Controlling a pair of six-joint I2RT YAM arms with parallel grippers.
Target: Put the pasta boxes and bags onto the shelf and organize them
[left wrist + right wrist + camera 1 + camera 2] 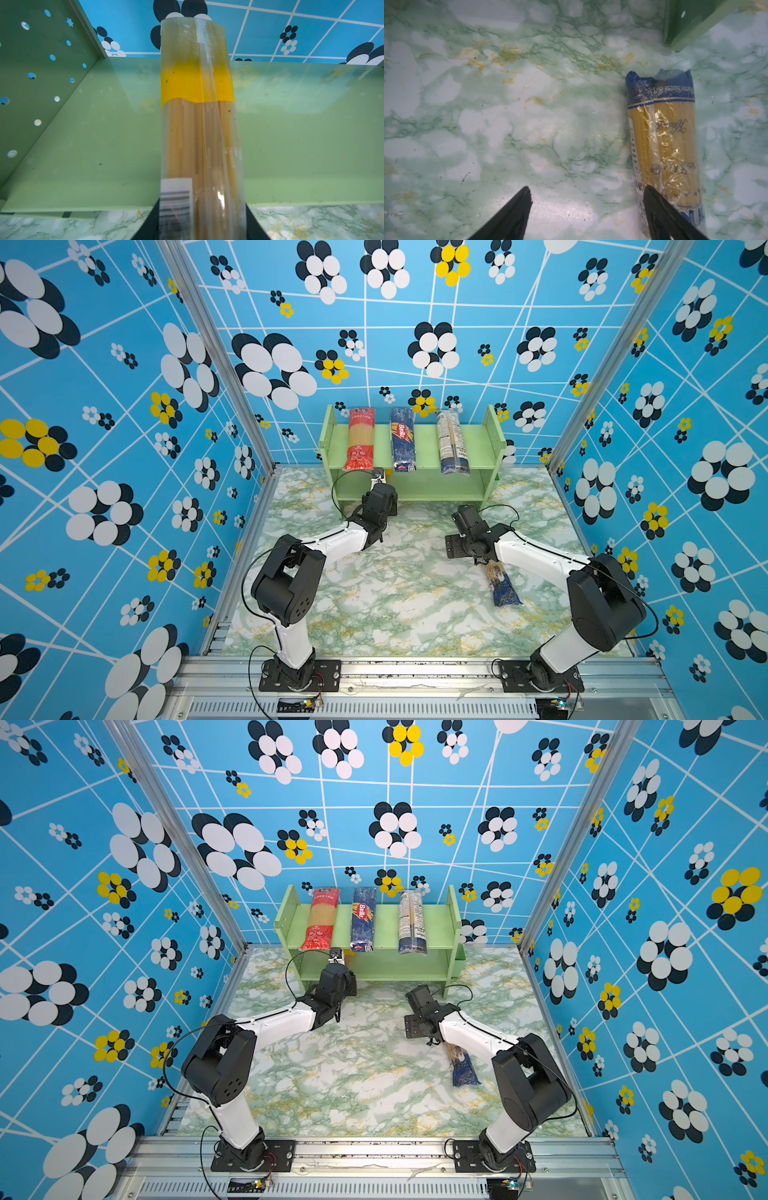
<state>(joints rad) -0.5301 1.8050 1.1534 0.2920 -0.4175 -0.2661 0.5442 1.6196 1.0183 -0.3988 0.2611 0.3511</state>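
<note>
The pale green shelf (426,443) (384,923) stands at the back of the table. Across its top tier lie a red bag (359,439), a dark blue Barilla pack (402,439) and a blue pack with a white label (452,443). My left gripper (381,485) (201,224) is at the front of the lower tier (93,155), shut on a yellow-topped clear bag (199,124) that reaches in over that tier. My right gripper (587,188) hangs open low over the table. A clear bag with a blue end (664,135) (503,585) lies beside it, under one fingertip (652,197).
A small green cup (459,963) hangs on the shelf's right side panel. The shelf's front right foot (685,25) stands close beyond the blue-ended bag. The marbled green tabletop (395,605) is walled by blue flowered panels on three sides.
</note>
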